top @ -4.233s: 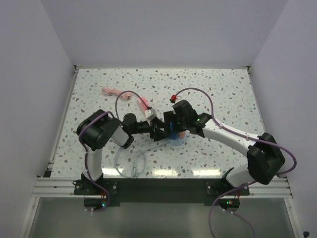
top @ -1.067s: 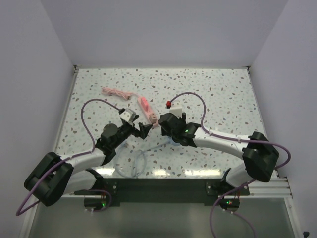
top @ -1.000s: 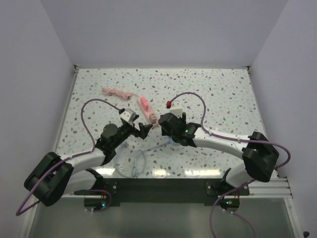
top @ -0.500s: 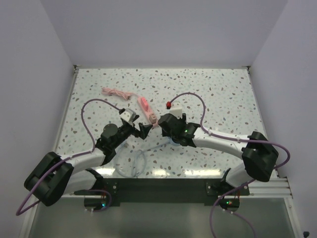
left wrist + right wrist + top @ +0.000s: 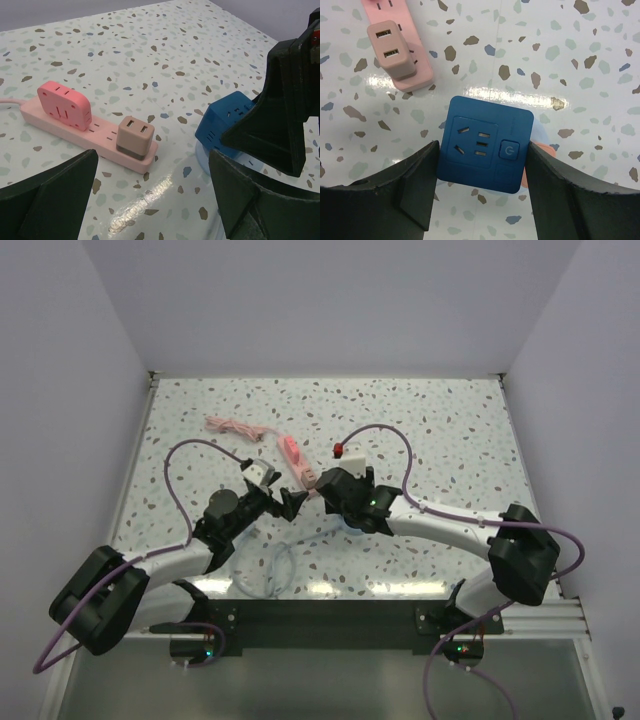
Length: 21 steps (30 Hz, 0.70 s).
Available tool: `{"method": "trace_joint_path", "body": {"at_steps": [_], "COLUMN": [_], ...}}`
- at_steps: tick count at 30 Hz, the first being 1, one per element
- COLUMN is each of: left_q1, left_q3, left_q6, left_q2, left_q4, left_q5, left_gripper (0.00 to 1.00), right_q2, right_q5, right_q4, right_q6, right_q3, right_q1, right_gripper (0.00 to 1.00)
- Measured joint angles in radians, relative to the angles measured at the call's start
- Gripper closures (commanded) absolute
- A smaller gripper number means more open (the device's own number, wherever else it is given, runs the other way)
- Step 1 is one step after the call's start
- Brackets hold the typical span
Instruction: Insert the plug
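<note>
The right gripper is reaching down over a blue socket cube. Its black fingers are gripping the cube's left and right sides while the cube is held up off the speckled table. The cube's top face is showing an outlet and a round power button. Just past it a pink power strip is lying flat. The tan USB charger plug is standing seated in the strip's end nearest the cube, near the cube but not touching it. A pink adapter is sitting further along the strip. The left gripper is pointing at the strip from the near side, its fingers spread wide with nothing between them. From above, it is hanging just beside the right gripper. The strip's pink cord is trailing off toward the far left.
</note>
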Motion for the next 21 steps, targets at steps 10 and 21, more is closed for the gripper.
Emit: {"method": "trace_joint_path", "body": {"at_steps": [10, 21], "left_q1": [0.000, 0.000], "left_q3": [0.000, 0.000], "left_q6": [-0.006, -0.008], "left_q2": [0.000, 0.000], "left_q4": [0.000, 0.000], "left_q5": [0.000, 0.000], "left_gripper": [0.02, 0.02], "right_q2": [0.000, 0.022], "right_q5": [0.003, -0.001], "right_q4": [-0.015, -0.015], "right_q6": [0.001, 0.008], "right_q3": [0.011, 0.014], "right_q1": [0.005, 0.005], "right_gripper": [1.00, 1.00]}}
